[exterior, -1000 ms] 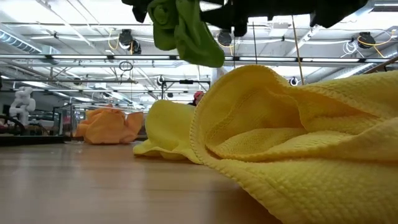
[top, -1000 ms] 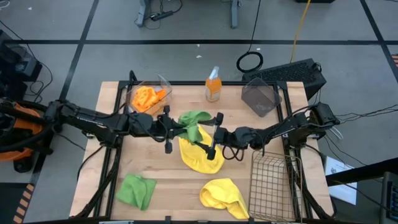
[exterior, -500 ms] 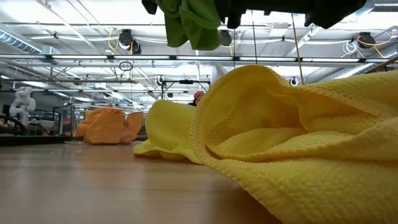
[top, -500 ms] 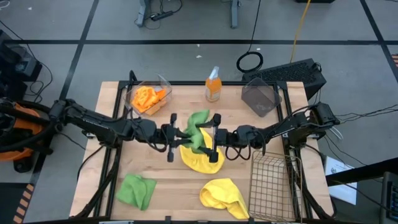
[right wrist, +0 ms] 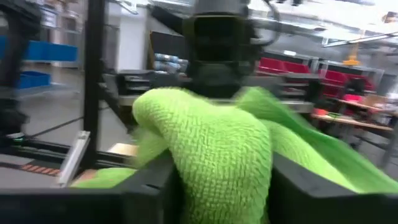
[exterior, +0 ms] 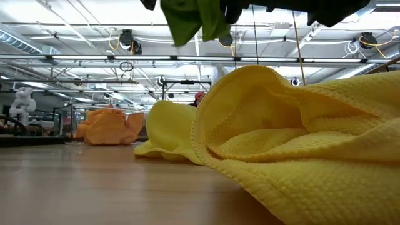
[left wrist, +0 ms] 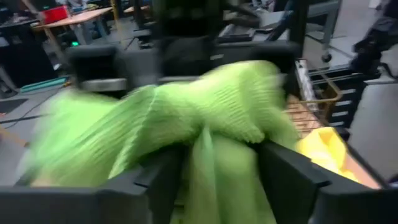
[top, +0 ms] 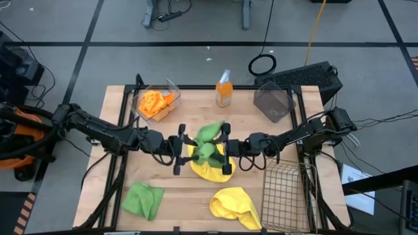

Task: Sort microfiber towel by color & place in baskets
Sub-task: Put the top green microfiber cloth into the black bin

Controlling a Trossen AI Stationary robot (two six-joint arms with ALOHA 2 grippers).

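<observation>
The wooden table (top: pixel 124 173) has bare board along its left side and front middle, and the centre is where both arms meet. The left gripper (top: pixel 181 148) reaches in level from the left, the right gripper (top: pixel 225 149) from the right, facing each other above the middle. A green towel (top: pixel 207 141) hangs bunched between them, held off the table over a yellow towel (top: pixel 210 171). In each wrist view the green cloth sits between that arm's fingers, jaws part-way spread; whether either truly pinches it I cannot tell. A second green towel (top: pixel 144 199) lies front left, another yellow towel (top: pixel 236 206) front centre beside the wire basket (top: pixel 285 189). Orange towels (top: pixel 155 102) fill the clear basket (top: pixel 166 87); the dark basket (top: pixel 273 102) stands back right.
</observation>
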